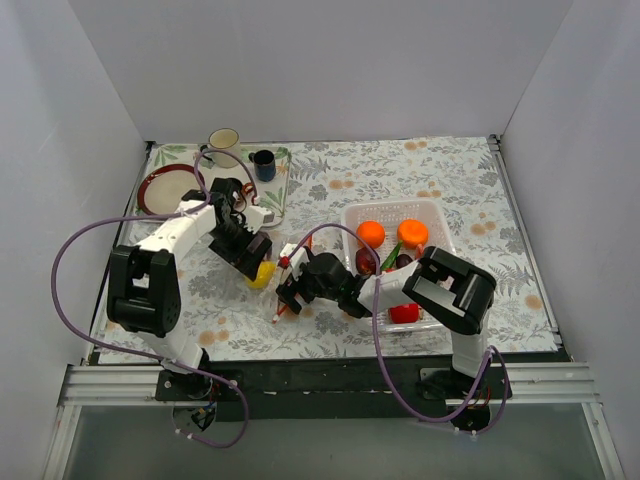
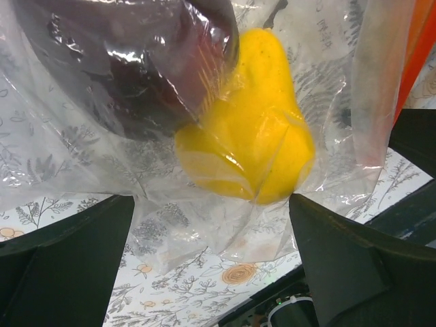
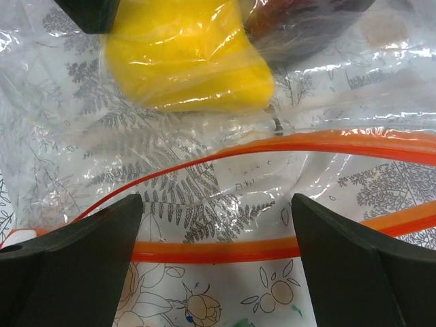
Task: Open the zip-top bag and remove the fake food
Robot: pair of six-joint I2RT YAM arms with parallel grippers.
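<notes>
The zip-top bag lies on the floral cloth between my two grippers, its orange-red zip strip parted. A yellow pear-like piece and a dark maroon piece sit inside it. My left gripper is open, with its fingers on either side of the bag's closed end. My right gripper is open, with its jaws on either side of the lower zip strip at the mouth. In the top view the left gripper is just behind the pear, and the right gripper is to the right of it.
A white perforated basket at the right holds two orange balls, a red piece and a green piece. At the back left are a tray with a dark blue mug, a cream mug and a red plate.
</notes>
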